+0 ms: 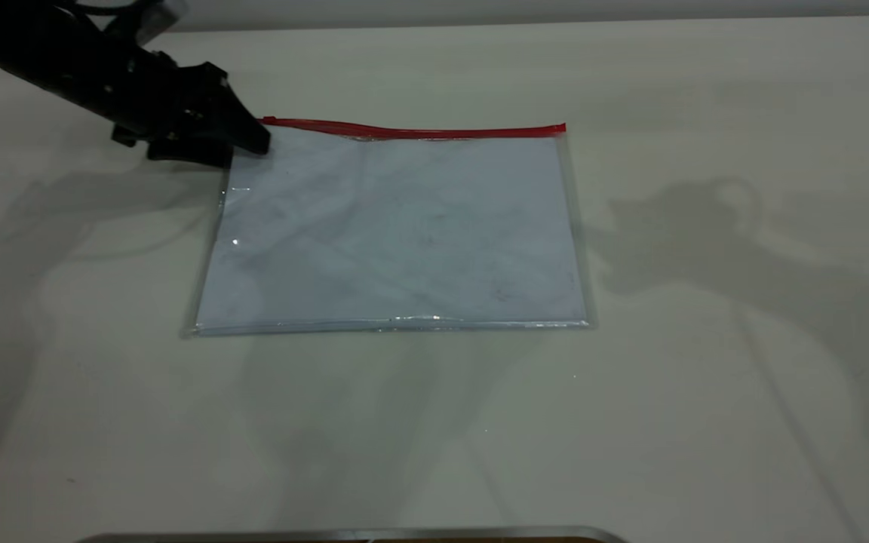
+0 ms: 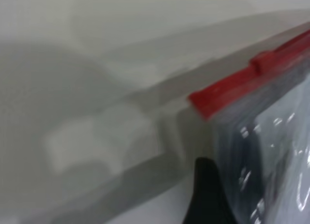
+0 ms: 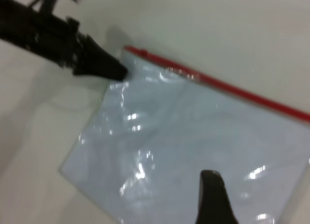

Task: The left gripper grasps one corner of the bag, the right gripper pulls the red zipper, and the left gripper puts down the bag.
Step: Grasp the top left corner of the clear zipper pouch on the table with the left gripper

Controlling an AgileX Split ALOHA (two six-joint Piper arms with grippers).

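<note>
Left gripper [image 1: 253, 143] meeting the corner of the bag [image 1: 272, 130]

The bag [image 1: 397, 234] is lying flat mid-table, its red zipper [image 1: 412, 132] facing the far edge (slider near that corner). Whether the left jaws are clamping is unclear; the right gripper [image 3: 213, 200] is hovering above, its 1 visible fingertip revealing nothing.

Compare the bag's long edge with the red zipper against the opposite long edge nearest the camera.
The red zipper edge of the bag is bright red, and the left hand is at its corner. It rises slightly towards that corner. The opposite edge is clear plastic, lies flat on the table, and has no hand near it. Both run the bag's full length.
</note>
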